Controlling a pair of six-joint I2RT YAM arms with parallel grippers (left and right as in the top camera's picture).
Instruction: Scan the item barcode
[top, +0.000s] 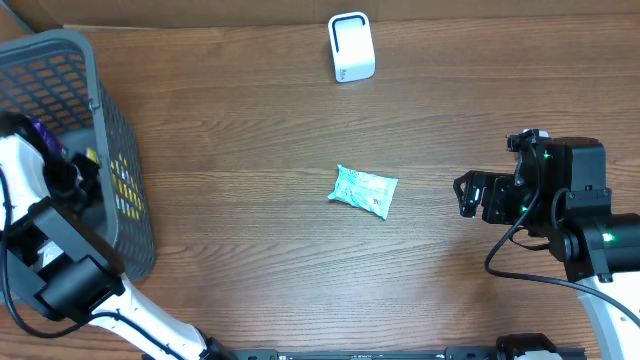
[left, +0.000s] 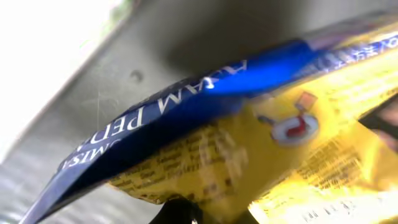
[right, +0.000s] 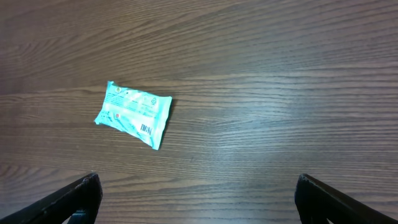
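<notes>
Yellow-blue packet (left: 249, 143) filled left wrist view; left jaws together inside grey basket (top: 125, 190), hold unconfirmed. We saw right jaws apart, teal packet (top: 364, 191) on desk (top: 250, 120) to their left.

- The table (top: 250, 120) was brown wood with a darker grain running through it.
- The basket (top: 110, 120) was grey mesh.
- The scanner (top: 351, 47) was white with a dark outline on its face.
- The small packet (top: 364, 191) was teal with white patches.
- The snack packet (left: 249, 124) was blue over yellow, with white lettering on the blue and dark print on the yellow.
- The right gripper (top: 468, 195) was black.
</notes>
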